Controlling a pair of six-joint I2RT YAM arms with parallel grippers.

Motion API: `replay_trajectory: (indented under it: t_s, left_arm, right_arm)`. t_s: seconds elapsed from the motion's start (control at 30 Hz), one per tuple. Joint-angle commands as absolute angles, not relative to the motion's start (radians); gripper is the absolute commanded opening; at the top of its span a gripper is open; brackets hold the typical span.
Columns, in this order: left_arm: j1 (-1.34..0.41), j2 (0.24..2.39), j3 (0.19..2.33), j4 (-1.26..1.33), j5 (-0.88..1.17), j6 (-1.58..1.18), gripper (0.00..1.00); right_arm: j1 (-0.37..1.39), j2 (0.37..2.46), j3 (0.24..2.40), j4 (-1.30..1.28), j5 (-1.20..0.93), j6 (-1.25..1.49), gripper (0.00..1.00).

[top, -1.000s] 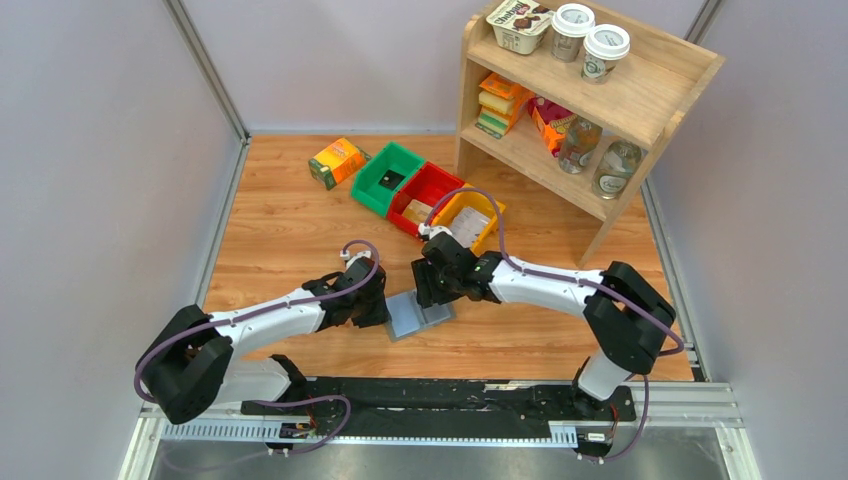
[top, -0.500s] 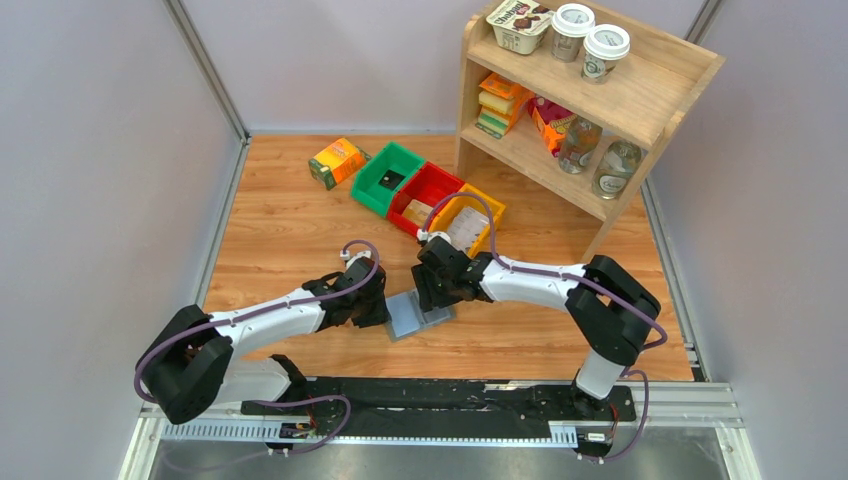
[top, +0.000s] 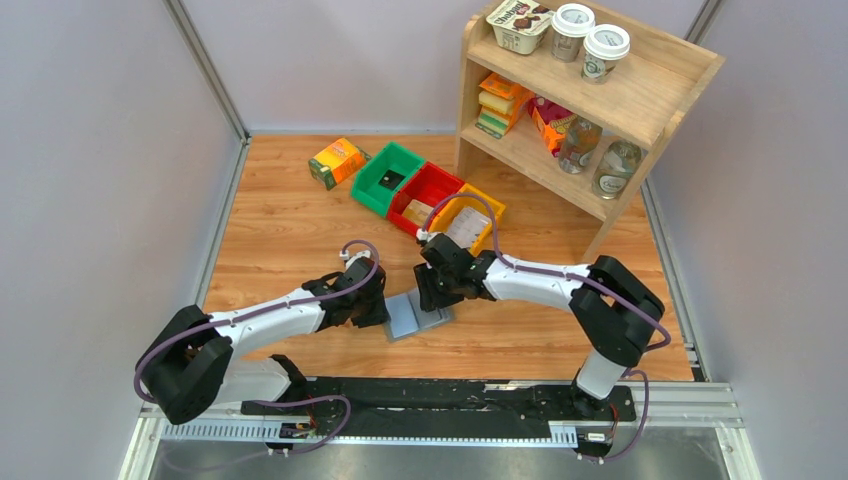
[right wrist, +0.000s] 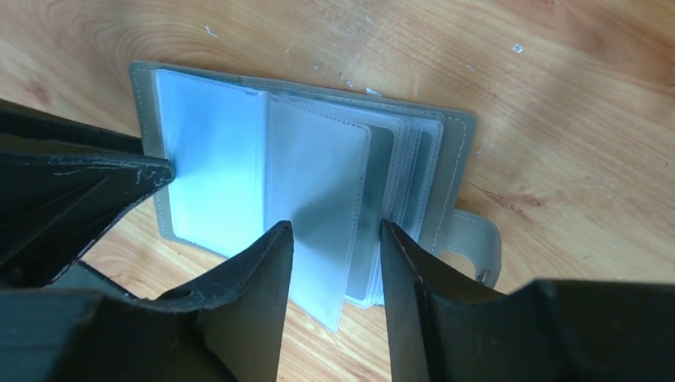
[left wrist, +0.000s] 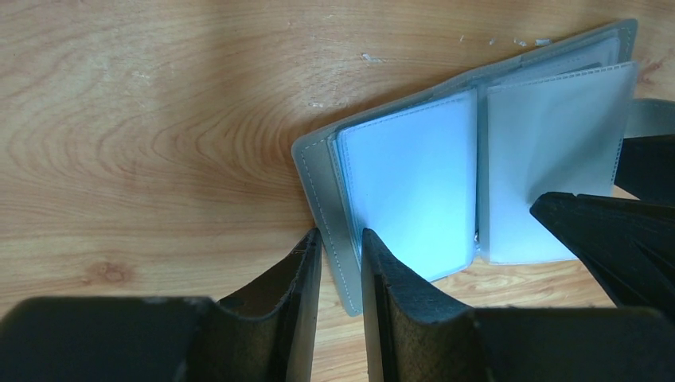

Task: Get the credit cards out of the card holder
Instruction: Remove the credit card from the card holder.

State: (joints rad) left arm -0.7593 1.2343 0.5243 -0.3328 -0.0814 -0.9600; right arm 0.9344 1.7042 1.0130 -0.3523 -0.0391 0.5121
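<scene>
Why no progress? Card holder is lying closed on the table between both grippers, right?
Not closed. The card holder lies open on the table between the left gripper and right gripper, clear pockets fanned out; the right wrist view shows it.
</scene>
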Motion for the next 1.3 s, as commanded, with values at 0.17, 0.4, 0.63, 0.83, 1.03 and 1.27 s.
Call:
replay_trajectory:
  t_s: [0.17, 0.4, 0.63, 0.83, 1.03, 1.27]
  left_arm:
    - [-0.765, 1.238, 0.514, -0.316, -0.071, -0.968, 0.33]
    - [-0.765, 1.230, 0.508, -0.314, -0.072, -0.974, 0.33]
    - [-0.765, 1.201, 0.492, -0.324, -0.087, -0.991, 0.33]
    - [-0.765, 1.160, 0.482, -0.334, -0.101, -1.002, 0.33]
    - [-0.765, 1.072, 0.509, -0.377, -0.098, -0.996, 0.34]
    - [-0.765, 1.063, 0.538, -0.296, -0.071, -0.994, 0.34]
  right_arm:
    - [0.951, 1.583, 1.019, -0.192, -0.224, 0.531, 0.45]
    - [0.986, 1.600, 1.046, -0.186, -0.253, 0.523, 0.48]
    - [0.994, 1.626, 1.049, -0.189, -0.235, 0.523, 0.47]
    - [0.996, 1.654, 1.063, -0.253, -0.130, 0.519, 0.46]
    - [0.982, 1.661, 1.052, -0.262, -0.071, 0.514, 0.49]
    - [0.911, 1.692, 1.008, -0.161, -0.202, 0.548, 0.47]
